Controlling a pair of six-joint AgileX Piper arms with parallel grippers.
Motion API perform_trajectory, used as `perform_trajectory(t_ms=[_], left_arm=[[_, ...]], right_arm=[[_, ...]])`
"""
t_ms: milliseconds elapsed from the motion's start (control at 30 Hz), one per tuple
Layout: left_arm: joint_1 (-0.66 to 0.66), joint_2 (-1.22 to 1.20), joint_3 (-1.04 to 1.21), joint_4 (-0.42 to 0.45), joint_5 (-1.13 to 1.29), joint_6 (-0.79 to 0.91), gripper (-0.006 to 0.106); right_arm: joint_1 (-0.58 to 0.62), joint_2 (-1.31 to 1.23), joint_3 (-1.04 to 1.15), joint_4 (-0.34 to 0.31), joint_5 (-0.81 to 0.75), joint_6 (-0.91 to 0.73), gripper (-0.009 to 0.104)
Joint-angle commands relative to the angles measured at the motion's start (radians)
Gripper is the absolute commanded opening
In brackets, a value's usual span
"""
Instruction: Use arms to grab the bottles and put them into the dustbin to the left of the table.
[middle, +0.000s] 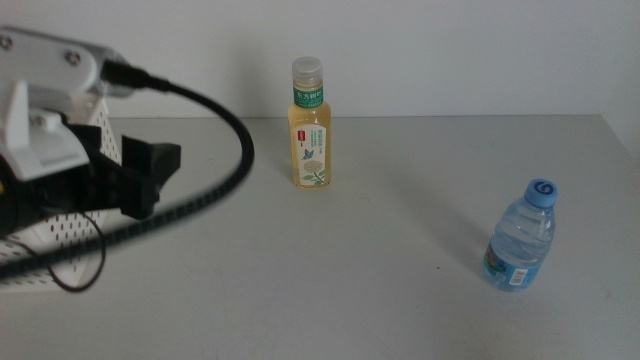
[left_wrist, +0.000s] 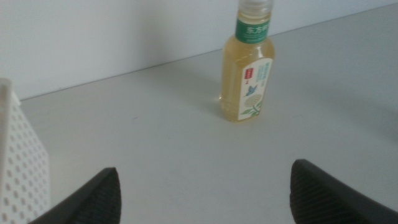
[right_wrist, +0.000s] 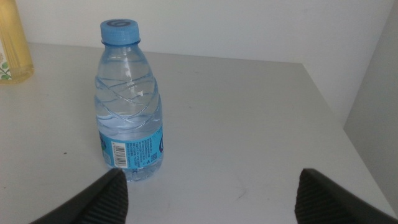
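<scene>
Hovering w/ left fingers (left_wrist: 205, 193) spread wide nr dustbin (left_wrist: 18, 168), facing tea bottle (left_wrist: 249, 62); right fingers (right_wrist: 208, 196) wide too, by water bottle (right_wrist: 129, 102) on table (middle: 330, 270).

The water bottle (right_wrist: 130, 102) is clear, shiny plastic with a blue cap. The tea bottle (left_wrist: 247, 65) is see-through plastic with a glossy label. The dustbin (left_wrist: 18, 162) is white plastic full of little holes. The table (middle: 330, 270) looks smooth and matt.

Plain white wall (middle: 450, 50) behind
</scene>
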Motion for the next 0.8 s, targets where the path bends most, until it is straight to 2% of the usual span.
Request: perform_trajectory(t_ms=[0, 67, 267, 767], left_arm=[[-0.056, -0.044, 0.092, 0.065, -0.262, -0.105, 0.092], [-0.083, -0.053, 0.183, 0.096, -0.395, -0.144, 0.092], [-0.090, -0.046, 0.367, 0.098, -0.650, -0.149, 0.092], [-0.090, -0.024, 0.458, 0.098, -0.734, -0.145, 0.092]], right_arm=[[-0.006, 0.008, -0.010, -0.009, -0.077, -0.004, 0.094], [-0.006, 0.008, -0.010, -0.009, -0.077, -0.004, 0.094], [-0.006, 0.008, -0.010, -0.009, -0.077, -0.005, 0.094], [-0.006, 0.008, -0.010, -0.009, -0.076, -0.005, 0.094]])
